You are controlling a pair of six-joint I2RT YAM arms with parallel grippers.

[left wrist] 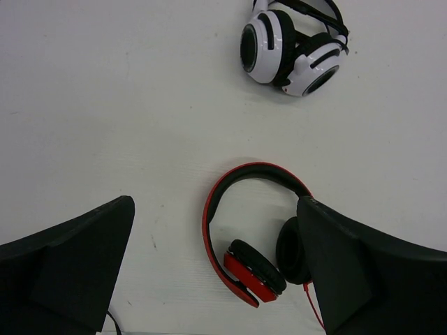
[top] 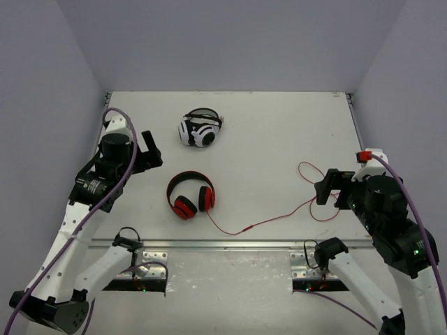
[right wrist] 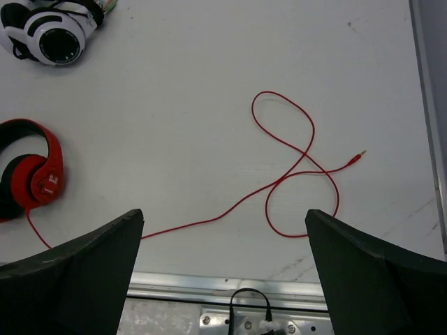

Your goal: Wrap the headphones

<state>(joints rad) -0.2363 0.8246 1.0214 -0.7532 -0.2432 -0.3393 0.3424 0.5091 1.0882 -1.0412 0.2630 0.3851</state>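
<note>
The red headphones [top: 190, 195] lie flat on the white table [top: 279, 132], ear cups toward the arms. Their thin red cable [top: 265, 221] runs right along the front and ends in loops near my right gripper [top: 330, 187]. My left gripper [top: 152, 150] hangs open and empty above the table, left of the headphones. In the left wrist view the headphones [left wrist: 251, 279] lie below and between the open fingers [left wrist: 215, 201]. In the right wrist view my open, empty gripper [right wrist: 223, 213] hangs over the cable [right wrist: 209, 220], with its loops [right wrist: 279, 143], its plug [right wrist: 360, 155] and the headphones [right wrist: 42, 178] at far left.
White-and-black striped headphones [top: 200, 129] lie behind the red ones; they also show in the left wrist view [left wrist: 293, 49] and right wrist view [right wrist: 52, 31]. A metal rail [top: 230, 244] runs along the table's front edge. Grey walls close in the sides and back.
</note>
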